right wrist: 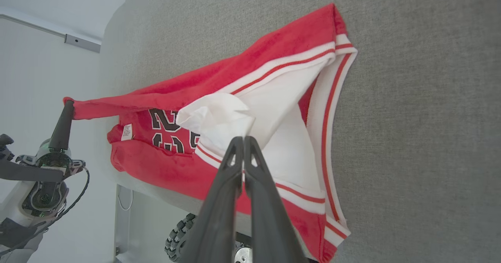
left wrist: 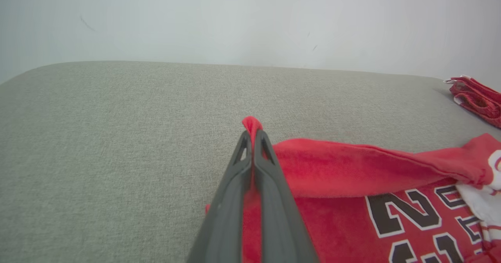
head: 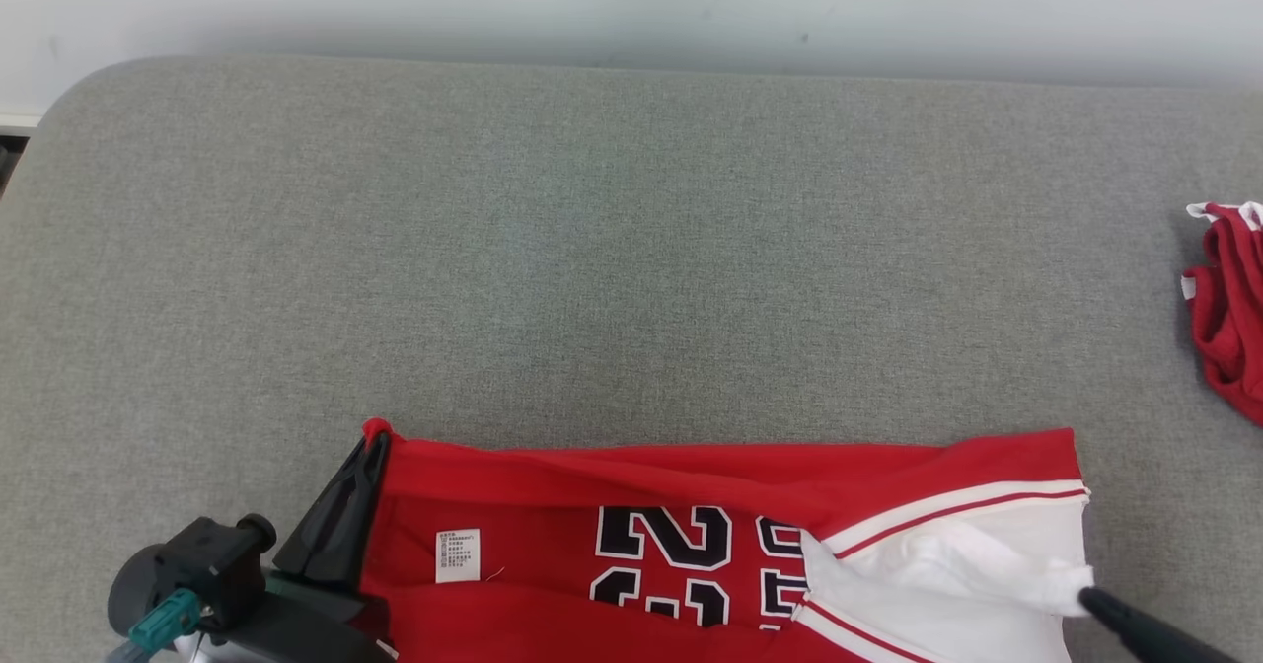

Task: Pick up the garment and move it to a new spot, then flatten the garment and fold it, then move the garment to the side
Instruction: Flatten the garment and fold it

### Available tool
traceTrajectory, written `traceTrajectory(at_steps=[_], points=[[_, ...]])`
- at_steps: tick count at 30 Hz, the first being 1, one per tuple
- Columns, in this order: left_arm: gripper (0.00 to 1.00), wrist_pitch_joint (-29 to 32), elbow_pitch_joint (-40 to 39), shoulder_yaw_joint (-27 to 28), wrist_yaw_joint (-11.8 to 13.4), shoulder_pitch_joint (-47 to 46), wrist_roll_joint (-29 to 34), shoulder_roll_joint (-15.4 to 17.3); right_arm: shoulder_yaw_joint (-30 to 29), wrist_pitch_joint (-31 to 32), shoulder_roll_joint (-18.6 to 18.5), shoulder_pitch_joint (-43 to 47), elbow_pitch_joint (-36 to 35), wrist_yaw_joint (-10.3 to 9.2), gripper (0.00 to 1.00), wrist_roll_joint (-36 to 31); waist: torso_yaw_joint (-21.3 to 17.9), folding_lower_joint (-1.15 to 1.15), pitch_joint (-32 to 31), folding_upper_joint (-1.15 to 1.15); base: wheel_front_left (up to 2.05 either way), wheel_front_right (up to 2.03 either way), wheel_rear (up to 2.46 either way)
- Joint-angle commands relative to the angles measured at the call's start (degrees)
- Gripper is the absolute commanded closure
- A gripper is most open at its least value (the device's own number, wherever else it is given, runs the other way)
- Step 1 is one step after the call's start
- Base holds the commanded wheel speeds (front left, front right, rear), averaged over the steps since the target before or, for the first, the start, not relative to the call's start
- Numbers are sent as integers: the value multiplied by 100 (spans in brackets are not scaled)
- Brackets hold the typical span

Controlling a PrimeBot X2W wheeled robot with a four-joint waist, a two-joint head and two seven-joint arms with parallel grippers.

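Observation:
The garment (head: 691, 535) is a red jersey with black numbers and white-and-red trim, spread along the near edge of the grey table (head: 631, 249) and partly hanging over it. My left gripper (head: 373, 438) is shut on its red left corner, seen pinched between the fingers (left wrist: 252, 136) in the left wrist view. At the lower right my right gripper (head: 1085, 596) is shut on a bunched white fold of the garment (right wrist: 219, 118). The right wrist view has the red cloth stretched between the right gripper (right wrist: 243, 138) and the left gripper (right wrist: 69, 103).
A second crumpled red garment (head: 1228, 308) lies at the table's right edge. A pale wall runs behind the table's far edge. Below the near edge, the robot's wheeled base (right wrist: 180, 239) shows in the right wrist view.

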Motion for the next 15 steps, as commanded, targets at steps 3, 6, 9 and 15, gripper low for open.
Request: traceTrajectory(at_steps=[3,6,9,15], points=[[100,-41,107,120,-104,121,104,-77,165,70,-5,161,75,-3,100,187,25,0,3,0,0,0,0],[100,-41,216,204,-197,211,167,-139,229,116,-6,320,84,-3,100,363,50,0,-13,0,0,0,0],[100,-41,283,307,-259,262,239,-198,190,125,-6,481,38,-3,100,538,64,0,-33,0,0,0,0],[100,-41,400,439,-377,393,292,-286,96,174,-5,703,-2,-3,100,647,50,0,-76,0,0,0,0]])
